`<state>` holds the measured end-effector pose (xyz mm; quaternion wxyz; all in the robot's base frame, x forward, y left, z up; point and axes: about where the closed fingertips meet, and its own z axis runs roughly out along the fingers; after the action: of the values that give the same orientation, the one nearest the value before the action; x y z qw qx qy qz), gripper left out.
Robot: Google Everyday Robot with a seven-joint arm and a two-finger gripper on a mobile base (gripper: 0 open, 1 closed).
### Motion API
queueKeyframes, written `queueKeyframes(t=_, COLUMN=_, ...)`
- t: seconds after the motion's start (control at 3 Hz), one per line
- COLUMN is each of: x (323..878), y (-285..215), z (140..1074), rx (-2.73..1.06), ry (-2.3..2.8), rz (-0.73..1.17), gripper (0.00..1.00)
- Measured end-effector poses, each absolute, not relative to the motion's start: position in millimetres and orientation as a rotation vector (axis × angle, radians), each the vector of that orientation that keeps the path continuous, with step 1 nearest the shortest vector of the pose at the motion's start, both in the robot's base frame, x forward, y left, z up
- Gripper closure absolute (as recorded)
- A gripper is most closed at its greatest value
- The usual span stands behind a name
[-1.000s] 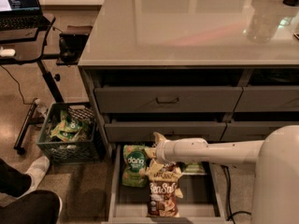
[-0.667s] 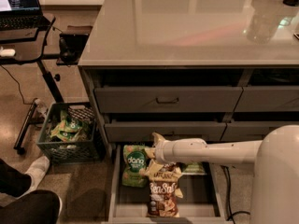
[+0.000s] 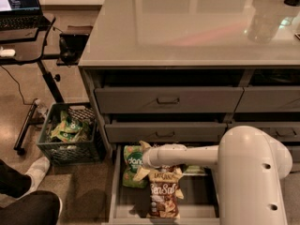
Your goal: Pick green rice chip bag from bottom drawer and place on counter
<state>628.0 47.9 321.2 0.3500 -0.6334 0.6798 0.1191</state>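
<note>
Descent marks the last second: the arm has come down, but bags and drawer sit exactly where they were, so no grasp has closed and no lift has begun.

The bench (image 3: 187,32), glossy grey, fills the frame from 10 o'clock round to 2 o'clock and carries no snack bag that I can see. The robot's white arm (image 3: 201,154) leaves a bulky shoulder at 4 o'clock and reaches level toward 9 o'clock, over the bottom drawer (image 3: 114,191). That drawer is pulled out at 6 o'clock beneath the two like drawers higher up. At 8 o'clock a dark crate (image 3: 51,149) stands on the floor with pale-green bags in it.

Inside the drawer a brown-and-cream bag (image 3: 164,198) lies toward 6 o'clock, its top tucked under the arm. The green rice chip bag (image 3: 131,165) lies flat by the drawer's left wall, at 10 o'clock from the brown one. The gripper (image 3: 140,159) hangs over that bag's right edge. Its jaws are released and spread wide, one toward 12 o'clock and one toward 6 o'clock, with the bag's edge between them. Whether they touch the foil I cannot tell.

The descent reads as alignment before the pinch. Next comes closing on the crinkly edge, which could slip out, and a lift that leaves the brown bag behind.
</note>
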Motion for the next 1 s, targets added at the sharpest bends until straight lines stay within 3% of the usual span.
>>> queueKeyframes(t=1.0, x=635.4, y=68.6, z=247.0, rx=-1.535, ry=1.754, rz=0.349, gripper=0.0)
